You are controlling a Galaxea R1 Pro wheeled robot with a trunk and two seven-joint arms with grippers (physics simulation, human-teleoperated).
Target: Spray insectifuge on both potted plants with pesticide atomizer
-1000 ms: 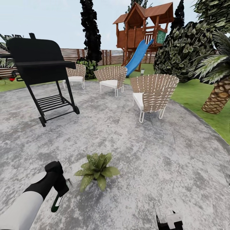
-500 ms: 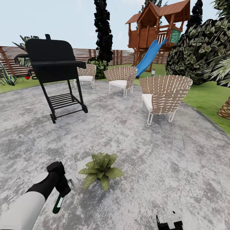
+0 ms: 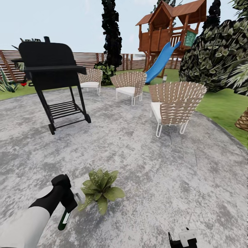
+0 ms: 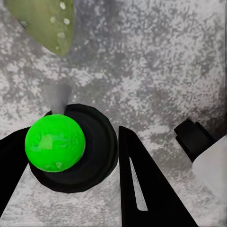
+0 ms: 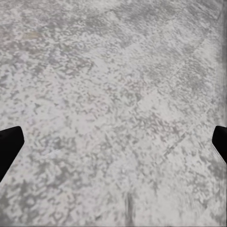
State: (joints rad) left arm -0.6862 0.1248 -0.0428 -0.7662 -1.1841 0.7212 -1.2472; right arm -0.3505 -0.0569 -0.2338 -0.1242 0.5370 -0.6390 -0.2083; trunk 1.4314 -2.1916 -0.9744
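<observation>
No writing is showing that can be read; the atomizer (image 3: pixel 64 218) is carrying a pale label whose print is too small to make out.

One potted plant (image 3: pixel 99 191) is sitting on the grey patio (image 3: pixel 165 165), its speckled leaves spreading over its pot, which is hidden. Three wicker chairs are standing farther back: one (image 3: pixel 175 104) nearest, one (image 3: pixel 129 84) in the middle, one (image 3: pixel 90 80) behind the black grill (image 3: pixel 51 74). One wooden playhouse (image 3: pixel 172 31) with a blue slide (image 3: pixel 162 62) is rising beyond them, before a slatted fence (image 3: pixel 103 60).

The left gripper (image 3: pixel 67 205) is hanging low over the patio just left of the plant, pinching the atomizer, which is pointing down and slightly towards the robot with its dark-green body below the fingers. In the left wrist view the bottle's bright green round end (image 4: pixel 55 142) is sitting inside a black ring, between the two black fingers (image 4: pixel 142 189), and a speckled leaf (image 4: pixel 45 21) is showing close beyond it.

The right gripper (image 3: pixel 182 239) is peeking in at the bottom edge of the head view. In the right wrist view its fingertips (image 5: pixel 9 144) are sitting far apart at either edge, spread wide over bare patio, holding nothing.
</observation>
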